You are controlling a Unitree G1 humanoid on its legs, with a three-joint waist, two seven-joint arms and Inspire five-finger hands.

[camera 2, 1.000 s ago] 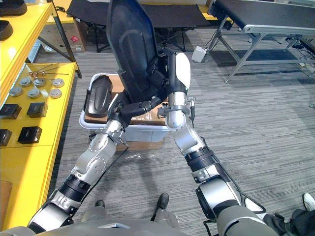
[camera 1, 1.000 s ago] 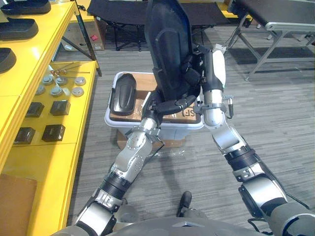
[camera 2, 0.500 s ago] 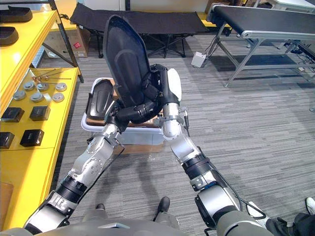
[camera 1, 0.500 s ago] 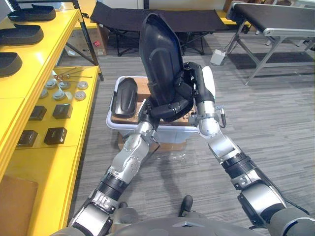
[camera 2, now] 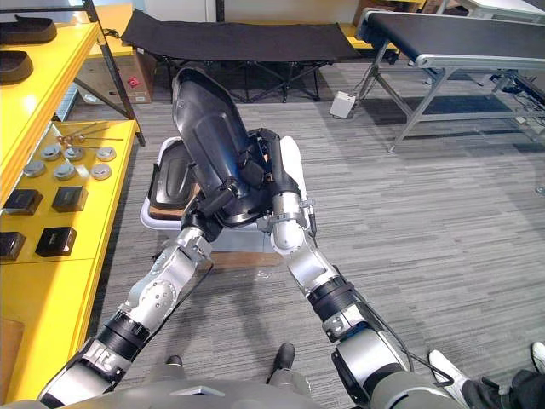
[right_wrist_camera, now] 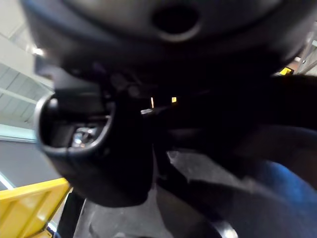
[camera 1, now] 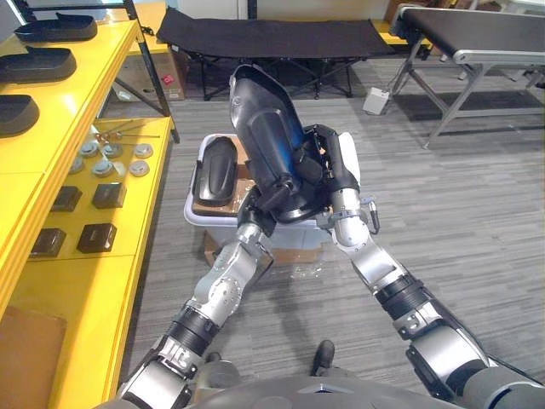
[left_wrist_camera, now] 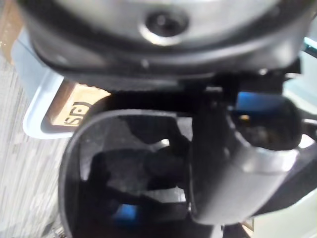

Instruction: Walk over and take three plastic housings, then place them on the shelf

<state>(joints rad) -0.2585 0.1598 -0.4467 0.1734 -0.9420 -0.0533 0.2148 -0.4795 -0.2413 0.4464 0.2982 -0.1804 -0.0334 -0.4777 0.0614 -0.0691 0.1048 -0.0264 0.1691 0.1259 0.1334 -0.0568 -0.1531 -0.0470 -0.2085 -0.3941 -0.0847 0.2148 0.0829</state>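
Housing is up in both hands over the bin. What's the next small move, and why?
Probably turn left toward the yellow shelf, the left hand keeping its grip as the right lets go. The held housing sits between the left hand at its lower end and the right hand on its side, clear above the white bin, where another housing lies. The shelf stands to the robot's left.

A big black housing is up in the air. It is long and shiny, shaped like a shell, and it tilts with its narrow end on top. The left hand grips its bottom end and the right hand grips its side. A second black housing lies in the white bin just to the left of it. Three more black housings lie in a row on top of the yellow shelf.
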